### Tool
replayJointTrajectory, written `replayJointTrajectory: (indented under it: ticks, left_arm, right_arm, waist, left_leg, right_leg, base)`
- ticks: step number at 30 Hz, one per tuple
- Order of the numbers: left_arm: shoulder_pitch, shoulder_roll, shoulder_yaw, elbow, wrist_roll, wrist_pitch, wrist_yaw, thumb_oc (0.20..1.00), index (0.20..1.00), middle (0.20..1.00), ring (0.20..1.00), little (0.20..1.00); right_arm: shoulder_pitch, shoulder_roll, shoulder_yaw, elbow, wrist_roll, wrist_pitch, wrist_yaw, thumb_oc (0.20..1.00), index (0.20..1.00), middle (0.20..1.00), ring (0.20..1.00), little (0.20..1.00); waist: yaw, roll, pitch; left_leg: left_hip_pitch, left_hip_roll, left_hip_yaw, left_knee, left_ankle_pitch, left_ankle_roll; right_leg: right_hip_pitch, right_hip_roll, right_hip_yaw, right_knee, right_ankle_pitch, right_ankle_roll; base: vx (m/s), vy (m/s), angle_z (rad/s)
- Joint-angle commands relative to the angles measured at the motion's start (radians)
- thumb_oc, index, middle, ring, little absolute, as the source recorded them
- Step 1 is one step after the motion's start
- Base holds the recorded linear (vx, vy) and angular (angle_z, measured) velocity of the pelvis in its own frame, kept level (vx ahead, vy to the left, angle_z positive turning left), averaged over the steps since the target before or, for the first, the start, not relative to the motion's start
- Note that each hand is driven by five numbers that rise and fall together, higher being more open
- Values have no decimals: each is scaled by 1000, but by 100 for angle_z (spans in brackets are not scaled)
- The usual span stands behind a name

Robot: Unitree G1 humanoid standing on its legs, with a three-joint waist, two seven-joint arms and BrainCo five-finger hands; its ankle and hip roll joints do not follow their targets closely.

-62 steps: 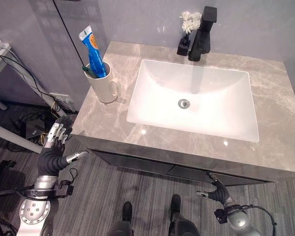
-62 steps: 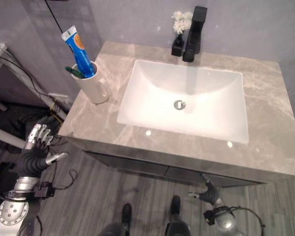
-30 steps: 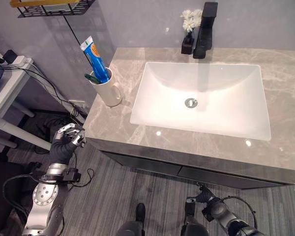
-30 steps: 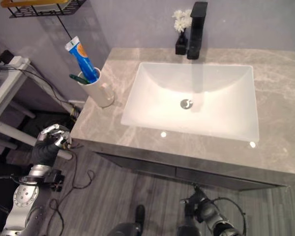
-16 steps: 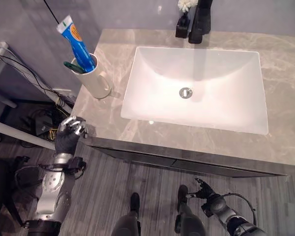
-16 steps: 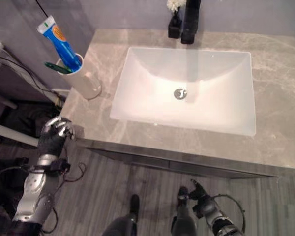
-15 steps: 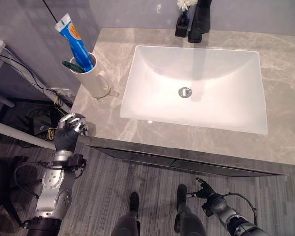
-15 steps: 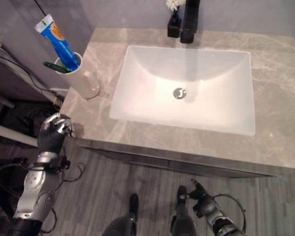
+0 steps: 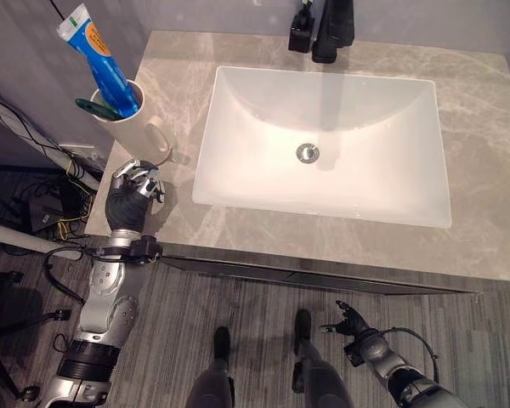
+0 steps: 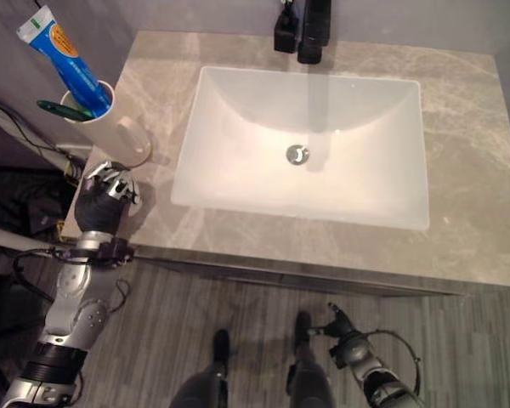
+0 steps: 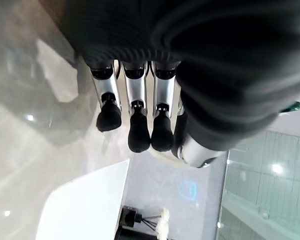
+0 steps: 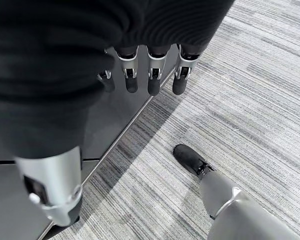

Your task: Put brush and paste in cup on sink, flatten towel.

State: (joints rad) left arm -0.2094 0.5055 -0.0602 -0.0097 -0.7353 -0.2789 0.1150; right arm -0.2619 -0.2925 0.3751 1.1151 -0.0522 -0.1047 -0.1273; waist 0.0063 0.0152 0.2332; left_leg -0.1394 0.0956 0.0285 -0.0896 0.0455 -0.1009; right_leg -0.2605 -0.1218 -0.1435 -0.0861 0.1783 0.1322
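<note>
A white cup point(image 9: 140, 136) stands at the left end of the grey marble counter point(image 9: 484, 127). A blue toothpaste tube point(image 9: 98, 59) and a green toothbrush point(image 9: 93, 108) stand inside it. My left hand point(image 9: 126, 202) hovers over the counter's front left corner, just in front of the cup and apart from it. Its fingers point(image 11: 135, 130) are curled and hold nothing. My right hand point(image 9: 354, 325) hangs low in front of the cabinet, below the counter top, with its fingers point(image 12: 152, 75) relaxed and empty.
A white rectangular basin point(image 9: 365, 170) fills the middle of the counter. A black faucet point(image 9: 333, 25) and a small dark vase point(image 9: 300, 30) stand behind it. A dark cabinet front point(image 12: 105, 125) lies below the counter edge. Cables point(image 9: 34, 204) lie on the floor at the left.
My left hand has moved from beside the counter to above its front left corner, and its fingers have curled. The view has shifted. The right hand stays low.
</note>
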Motion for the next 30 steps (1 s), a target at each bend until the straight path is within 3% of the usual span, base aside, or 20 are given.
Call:
replayJointTrajectory:
  ticks: [1, 17, 30]
  left_arm:
    - [-49, 25, 27, 8, 44, -28, 45, 200, 200, 200, 200, 200]
    - [-49, 58, 40, 27, 1, 9, 85, 200, 200, 200, 200, 200]
    - [-65, 119, 33, 51, -15, 37, 96, 200, 200, 200, 200, 200]
  right_arm:
    - [-46, 18, 23, -4, 16, 0, -5, 1000, 1000, 1000, 1000, 1000]
    - [2, 11, -61, -8, 110, 12, -20, 1000, 1000, 1000, 1000, 1000]
    - [7, 30, -25, -57, 109, 19, -3, 1000, 1000, 1000, 1000, 1000]
  waist:
    - [-1, -43, 2]
    - [-16, -38, 11]
    - [-23, -32, 7]
  left_leg:
    - [25, -12, -17, 2, -18, 4]
    - [34, -14, -28, 2, -24, 9]
    - [26, -13, -21, 2, -24, 7]
  right_leg:
    - [81, -76, 12, -1, -36, 59]
    - [96, -78, 5, -1, -45, 54]
    - [83, -75, 12, -1, -46, 55]
  base:
    - [0, 0, 0]
    - [1, 2, 1]
    - [1, 0, 0]
